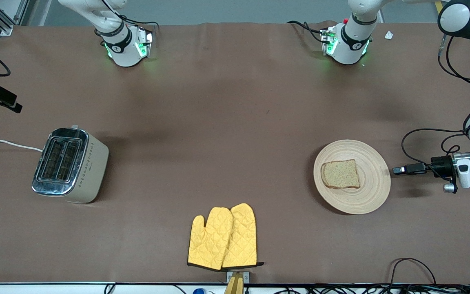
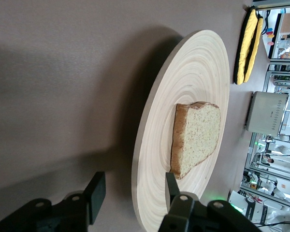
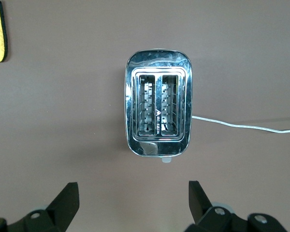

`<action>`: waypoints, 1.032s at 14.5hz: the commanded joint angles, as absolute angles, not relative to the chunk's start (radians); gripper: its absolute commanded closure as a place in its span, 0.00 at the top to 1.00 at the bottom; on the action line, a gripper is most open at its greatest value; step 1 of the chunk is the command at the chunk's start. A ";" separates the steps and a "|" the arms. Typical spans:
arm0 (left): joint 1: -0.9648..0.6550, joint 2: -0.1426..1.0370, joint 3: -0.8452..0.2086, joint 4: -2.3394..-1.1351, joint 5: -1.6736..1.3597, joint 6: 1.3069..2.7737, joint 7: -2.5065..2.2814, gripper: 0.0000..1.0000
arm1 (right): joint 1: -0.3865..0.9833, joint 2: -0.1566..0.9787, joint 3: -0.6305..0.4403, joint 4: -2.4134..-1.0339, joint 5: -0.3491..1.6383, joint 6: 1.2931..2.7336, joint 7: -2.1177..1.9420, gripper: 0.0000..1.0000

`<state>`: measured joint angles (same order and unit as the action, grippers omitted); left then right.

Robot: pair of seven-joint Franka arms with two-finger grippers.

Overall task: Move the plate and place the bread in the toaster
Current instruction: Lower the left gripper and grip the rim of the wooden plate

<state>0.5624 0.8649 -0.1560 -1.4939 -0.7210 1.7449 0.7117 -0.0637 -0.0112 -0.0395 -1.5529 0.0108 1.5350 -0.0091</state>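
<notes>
the bread (image 1: 340, 174) lies on the plate (image 1: 365, 200), which sits toward the left arm's end of the table (image 1: 227, 122). the toaster (image 1: 69, 164) stands well apart from it, toward the right arm's end. the oven mitts (image 1: 223, 237) lie between the two, nearer the front camera. the left gripper (image 1: 398, 170) is just beside the plate's rim, fingers spread. the right gripper (image 3: 133, 200) hangs over the toaster, fingers spread.

Yellow oven mitts (image 1: 223, 237) — overlapping pair, flat near table's (image 1: 235, 122) front edge.
</notes>
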 commanded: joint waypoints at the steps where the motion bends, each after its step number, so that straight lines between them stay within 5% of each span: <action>1: 0.557 0.884 -0.163 -1.477 -0.756 1.750 0.721 0.53 | -0.083 -0.026 -0.029 -1.566 0.020 1.537 -0.012 1.00; 11: 0.525 0.928 -0.164 -1.474 -0.787 1.792 0.744 0.30 | -0.083 -0.026 -0.029 -1.566 0.020 1.536 -0.012 1.00; 15: 0.519 0.933 -0.164 -1.474 -0.802 1.793 0.744 0.12 | -0.083 -0.026 -0.029 -1.566 0.020 1.536 -0.012 1.00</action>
